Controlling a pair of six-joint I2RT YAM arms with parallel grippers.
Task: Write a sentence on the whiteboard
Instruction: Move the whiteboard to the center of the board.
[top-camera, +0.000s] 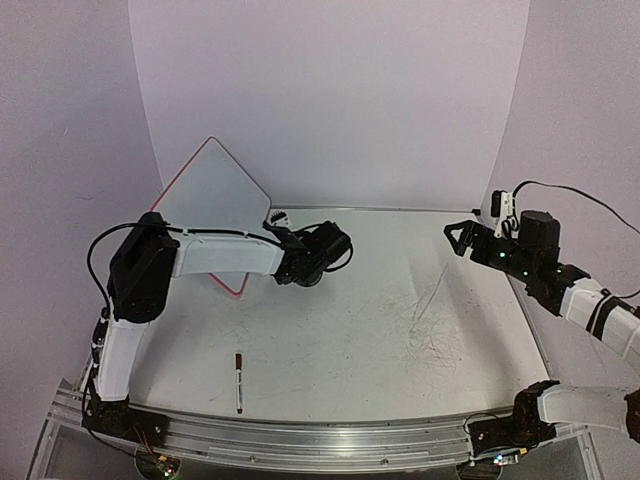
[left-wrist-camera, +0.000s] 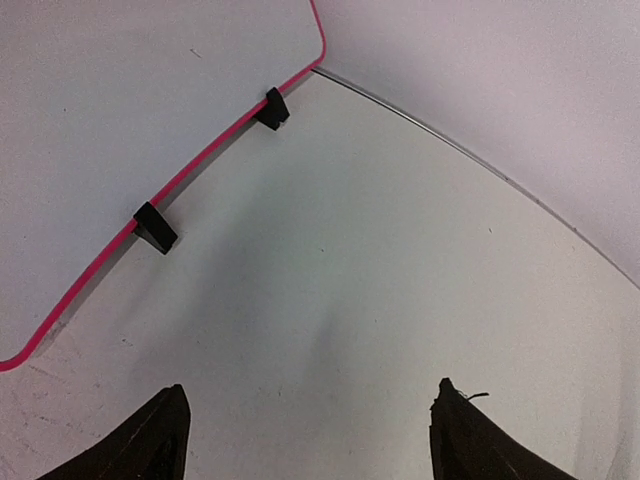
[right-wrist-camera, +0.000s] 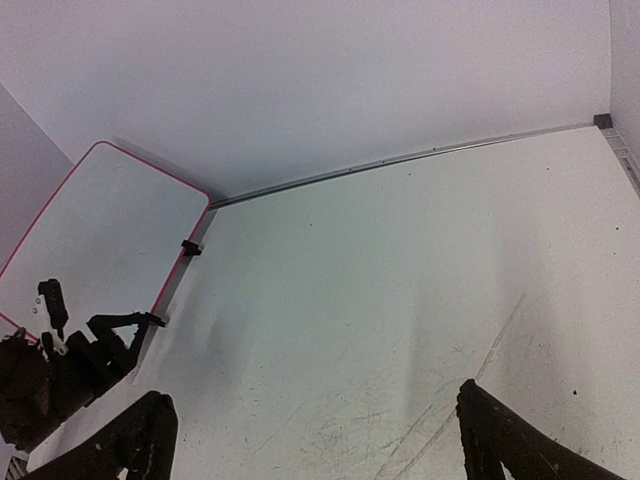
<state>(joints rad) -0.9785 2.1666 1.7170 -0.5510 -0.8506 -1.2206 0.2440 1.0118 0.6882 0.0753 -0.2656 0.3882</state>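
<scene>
The whiteboard leans upright at the back left, white with a red-pink frame and no writing on it. It also shows in the left wrist view, with its two black clip feet on the table, and in the right wrist view. My left gripper hovers just right of the board, open and empty. My right gripper is raised at the right, open and empty. A marker lies on the table near the front left, apart from both grippers.
The grey tabletop is scuffed with scratch marks at centre right. A metal rail runs along the near edge. A curved white backdrop rises behind the back edge. My left forearm crosses in front of the board's lower corner.
</scene>
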